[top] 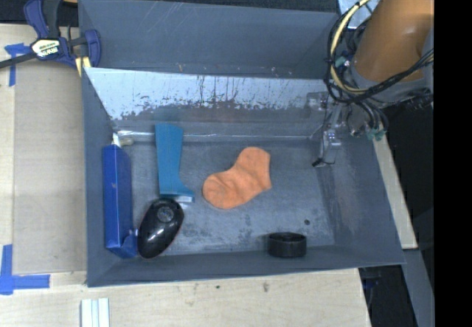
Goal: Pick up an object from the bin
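An orange cover point(394, 26) and a tangle of cables point(345, 71) hide the wrist above the gripper point(323, 157), whose dark tip is too small to show whether it touches the right wall of the bin point(358, 196). The black computer mouse point(160, 226) covers the near corner of the long blue box point(116, 189). A pale piece point(183, 198) at the foot of the teal bar point(169, 156) is too small to name, as is the clear thing point(124, 139) in the back left corner.
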### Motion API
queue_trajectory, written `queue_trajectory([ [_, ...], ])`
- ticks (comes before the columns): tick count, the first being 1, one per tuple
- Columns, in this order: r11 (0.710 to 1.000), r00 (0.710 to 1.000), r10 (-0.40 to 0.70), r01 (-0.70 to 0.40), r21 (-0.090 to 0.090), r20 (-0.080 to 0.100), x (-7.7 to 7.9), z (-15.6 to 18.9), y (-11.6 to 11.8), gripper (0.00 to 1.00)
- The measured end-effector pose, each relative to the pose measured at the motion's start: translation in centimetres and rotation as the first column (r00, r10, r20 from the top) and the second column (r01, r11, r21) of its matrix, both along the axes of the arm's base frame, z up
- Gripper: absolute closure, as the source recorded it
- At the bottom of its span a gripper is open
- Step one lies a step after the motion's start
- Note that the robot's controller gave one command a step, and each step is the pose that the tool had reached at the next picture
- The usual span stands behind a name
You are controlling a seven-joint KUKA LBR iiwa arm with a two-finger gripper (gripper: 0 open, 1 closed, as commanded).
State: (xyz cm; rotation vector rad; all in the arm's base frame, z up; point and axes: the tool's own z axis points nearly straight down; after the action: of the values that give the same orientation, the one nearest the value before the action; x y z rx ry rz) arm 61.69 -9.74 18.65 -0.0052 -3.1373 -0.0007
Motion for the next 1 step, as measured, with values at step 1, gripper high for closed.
queue_trajectory([
  [1,1.0,1.0,0.003,-0.003,-0.001,0.009,0.15,0.55,0.05,1.0],
])
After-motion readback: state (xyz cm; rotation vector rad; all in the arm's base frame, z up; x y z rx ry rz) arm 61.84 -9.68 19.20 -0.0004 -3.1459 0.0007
